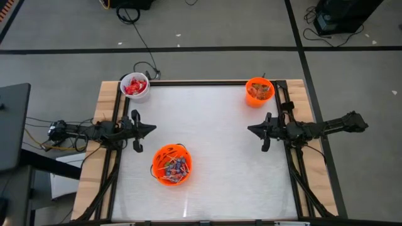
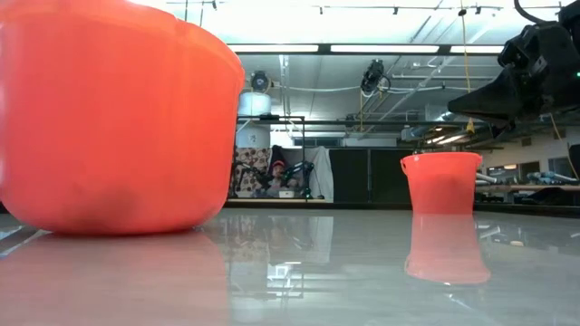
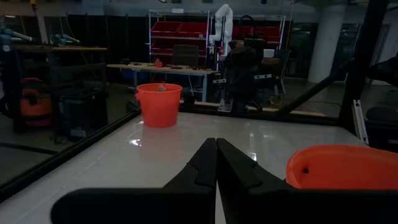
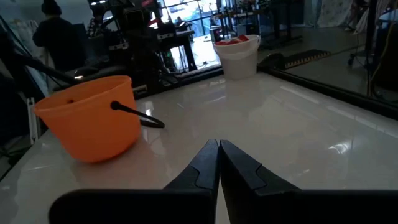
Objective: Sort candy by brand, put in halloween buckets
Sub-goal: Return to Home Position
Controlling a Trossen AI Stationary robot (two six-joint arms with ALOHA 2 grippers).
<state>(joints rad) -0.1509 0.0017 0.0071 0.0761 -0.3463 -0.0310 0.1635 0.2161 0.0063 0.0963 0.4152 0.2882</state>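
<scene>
Left gripper (image 1: 152, 129), right gripper (image 1: 250, 129) both clenched, empty, at table (image 1: 213, 138) sides. Candy (image 1: 172, 168) in white bucket (image 1: 146, 93), small orange bucket (image 1: 249, 98), larger orange bucket (image 1: 155, 168); seemingly none loose. Risk: low left-arm swing nudges larger orange bucket

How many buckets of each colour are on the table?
White: 1, the white bucket
Orange: 2, the small orange bucket and the large orange bucket
Total: 3
</scene>
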